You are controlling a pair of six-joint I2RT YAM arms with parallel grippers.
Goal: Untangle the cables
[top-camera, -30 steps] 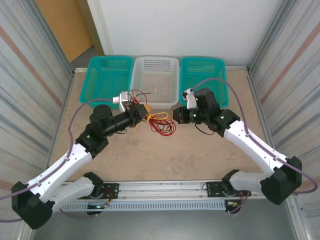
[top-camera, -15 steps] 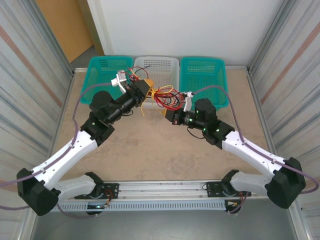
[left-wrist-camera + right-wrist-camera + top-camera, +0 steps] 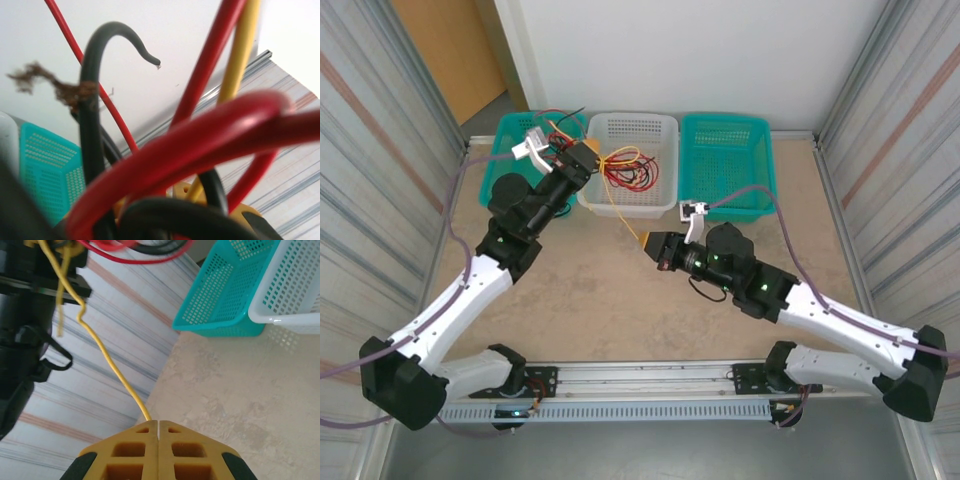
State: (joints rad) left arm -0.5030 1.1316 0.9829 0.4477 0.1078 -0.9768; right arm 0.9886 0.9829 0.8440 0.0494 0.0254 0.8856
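A tangled bundle of red, black and yellow cables (image 3: 628, 168) hangs in the air over the white basket (image 3: 630, 200), with my left gripper (image 3: 588, 160) shut on it. In the left wrist view, thick red loops (image 3: 200, 150), black strands (image 3: 90, 125) and a yellow wire (image 3: 240, 55) crowd the lens and hide most of the fingers. One yellow cable (image 3: 621, 210) runs taut from the bundle down to my right gripper (image 3: 650, 243). My right gripper (image 3: 158, 422) is shut on the end of that yellow cable (image 3: 107, 360), well above the table.
Three baskets stand in a row at the back: teal (image 3: 516, 140), white, and teal (image 3: 730, 150). The teal basket (image 3: 225, 290) and white basket (image 3: 295, 285) show beyond my right fingers. Corrugated metal walls (image 3: 390, 150) close in both sides.
My left gripper has lifted the bundle up, back and to the left. My right gripper has pulled toward the near side, drawing one yellow cable out of the bundle.
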